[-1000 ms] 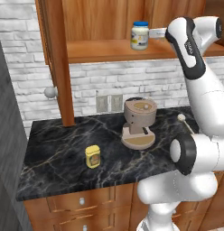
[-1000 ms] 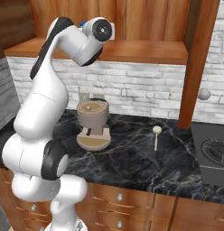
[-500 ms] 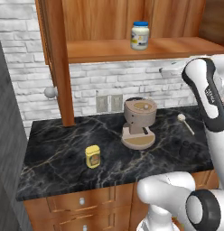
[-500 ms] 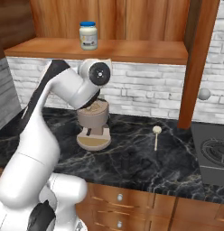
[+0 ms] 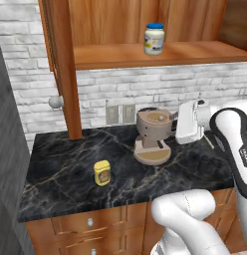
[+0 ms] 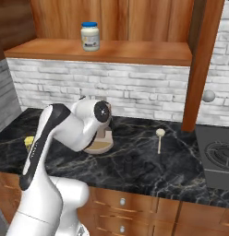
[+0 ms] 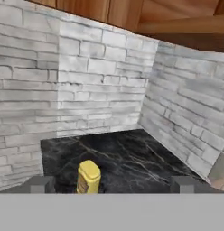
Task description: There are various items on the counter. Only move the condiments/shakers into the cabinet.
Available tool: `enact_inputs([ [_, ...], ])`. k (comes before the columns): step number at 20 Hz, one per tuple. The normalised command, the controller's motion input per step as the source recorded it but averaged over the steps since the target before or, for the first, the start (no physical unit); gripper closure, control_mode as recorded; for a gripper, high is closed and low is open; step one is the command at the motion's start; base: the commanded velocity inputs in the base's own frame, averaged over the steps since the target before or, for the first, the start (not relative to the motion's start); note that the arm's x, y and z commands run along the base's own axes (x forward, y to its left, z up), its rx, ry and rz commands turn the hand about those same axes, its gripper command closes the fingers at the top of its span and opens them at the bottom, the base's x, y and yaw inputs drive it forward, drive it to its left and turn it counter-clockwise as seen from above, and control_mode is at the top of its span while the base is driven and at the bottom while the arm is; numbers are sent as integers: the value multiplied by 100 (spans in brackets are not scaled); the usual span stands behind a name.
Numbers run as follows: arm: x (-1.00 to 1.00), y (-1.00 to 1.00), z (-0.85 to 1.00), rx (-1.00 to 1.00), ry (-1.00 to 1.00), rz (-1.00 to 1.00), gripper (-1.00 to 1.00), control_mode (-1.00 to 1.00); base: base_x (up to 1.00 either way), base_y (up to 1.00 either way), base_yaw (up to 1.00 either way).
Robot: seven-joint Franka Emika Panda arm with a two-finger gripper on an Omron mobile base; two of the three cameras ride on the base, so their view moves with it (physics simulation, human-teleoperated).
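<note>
**Open gripper above counter, yellow bottle ahead**

Seen along the hand: gripper [image 7: 112, 185] with jaws spread wide, nothing between them, fingertips [image 7: 41, 184] at 8 and 4 o'clock of the frame. Just beyond, at about 7 o'clock from frame centre, yellow squeeze bottle [image 7: 88, 176] upright on the counter [image 7: 127, 158], nearer the left fingertip, not touched.

From the left base camera: same yellow squeeze bottle [image 5: 101, 172] standing at 8 o'clock from the tan coffee machine [image 5: 154, 135], well apart from it.

Farther back and higher, at 12 o'clock: white jar with blue lid [image 5: 154, 39] upright on the plank shelf of the cabinet [image 5: 125, 54]. Wooden spoon [image 6: 159, 138] flat on the marble at 3 o'clock in the right base view.
</note>
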Motion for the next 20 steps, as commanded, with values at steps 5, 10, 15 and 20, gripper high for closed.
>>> enact_inputs([
  [5,-43,75,-99,-16,16,75,-100,-100,0,0,0],
  [10,-3,94,-76,-22,19,42,-100,-100,0,0,0],
  [15,30,24,-27,-6,4,2,-100,-100,0,0,0],
  [20,37,0,-19,0,0,0,-100,-100,0,0,0],
])
